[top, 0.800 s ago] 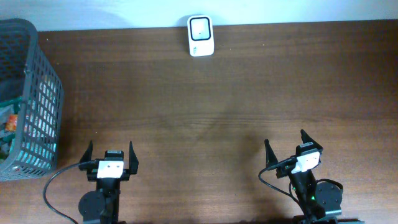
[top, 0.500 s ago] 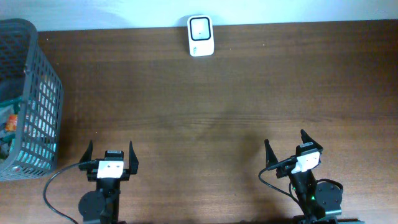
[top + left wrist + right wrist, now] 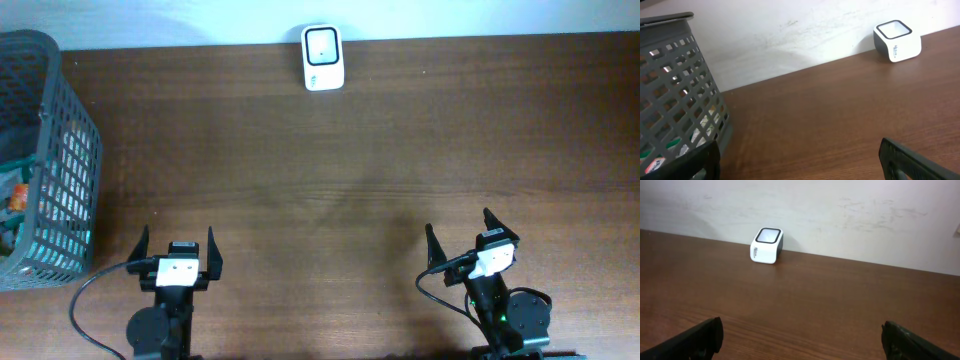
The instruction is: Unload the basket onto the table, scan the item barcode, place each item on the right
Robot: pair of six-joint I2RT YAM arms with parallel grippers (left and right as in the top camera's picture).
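Seen from overhead, items (image 3: 14, 197) lie in a grey basket (image 3: 62, 150) at the left edge, up and left of the left gripper (image 3: 176, 241), which is the nearer one. The right gripper (image 3: 458, 226) sits lower right. Both gape wide, holding nothing. The scanner (image 3: 323, 57) stands top centre.

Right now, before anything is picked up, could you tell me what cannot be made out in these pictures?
- Items in the basket: in the overhead and left wrist views they are hidden behind the mesh wall and cut off by the left edge; no barcode shows.
- Lettering on the scanner: in both wrist views it is too small to read.
- Basket floor: hidden by its walls in every view.
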